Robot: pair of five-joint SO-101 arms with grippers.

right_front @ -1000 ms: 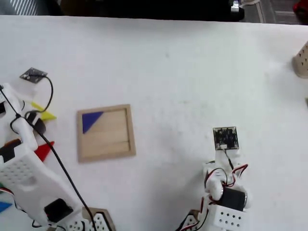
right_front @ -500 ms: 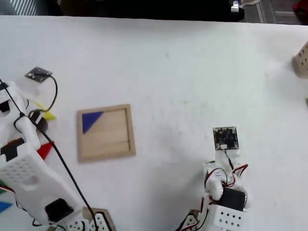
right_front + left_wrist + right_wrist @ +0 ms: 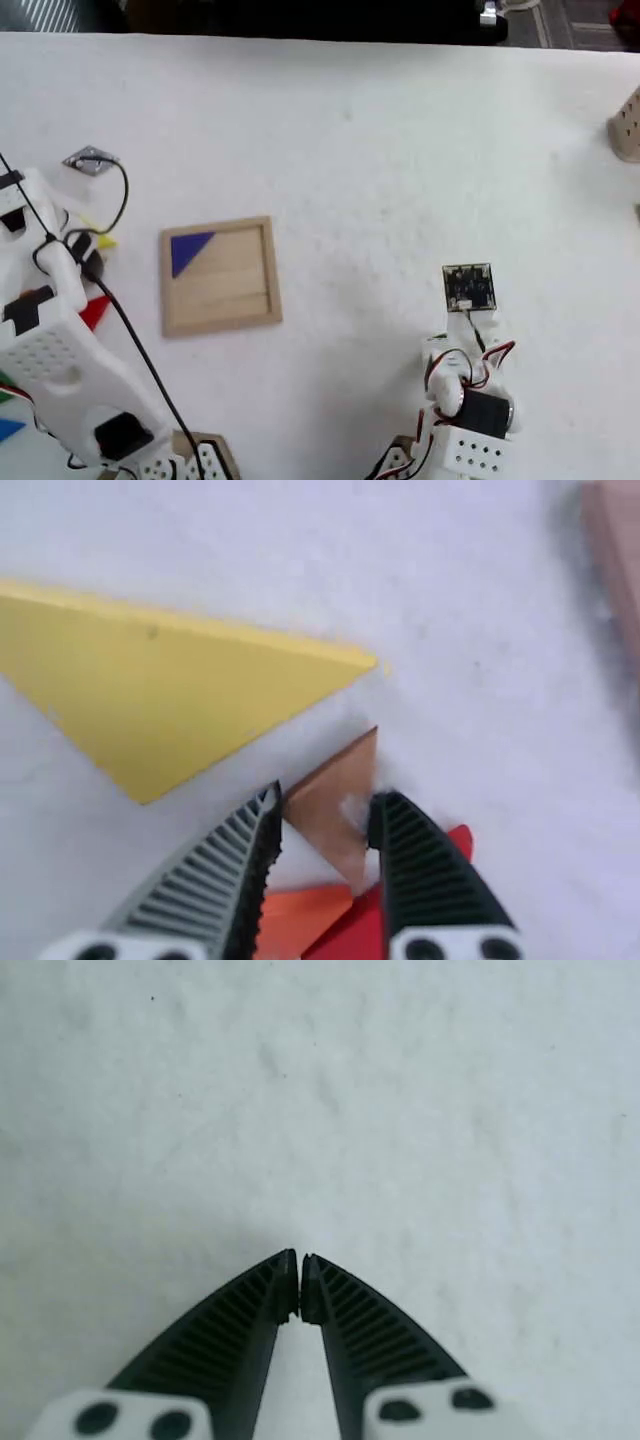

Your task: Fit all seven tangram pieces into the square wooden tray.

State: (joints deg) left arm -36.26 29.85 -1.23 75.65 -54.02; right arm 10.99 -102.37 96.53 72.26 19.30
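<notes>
The square wooden tray (image 3: 222, 305) lies left of centre with a blue triangle (image 3: 189, 250) in its far-left corner. My left gripper (image 3: 325, 805) hangs left of the tray, its fingers (image 3: 245, 850) closed against both sides of a small brown triangle (image 3: 335, 800). Just beyond it lies a large yellow triangle (image 3: 170, 695), whose tip (image 3: 104, 241) pokes out from under the left arm. Red (image 3: 455, 845) and orange (image 3: 300, 915) pieces lie under the fingers. A red piece (image 3: 95, 312) shows beside the arm. My right gripper (image 3: 300, 1285) is shut over bare table.
The left arm's white body (image 3: 60, 370) covers most of the loose pieces; green (image 3: 8, 395) and blue (image 3: 8, 429) tips peek out at the left edge. The right arm (image 3: 468, 400) rests near the front. A tan pegged block (image 3: 626, 125) stands far right.
The left arm's wrist has shifted a little to the right and away, covering more of the yellow triangle. The right arm has not moved.
</notes>
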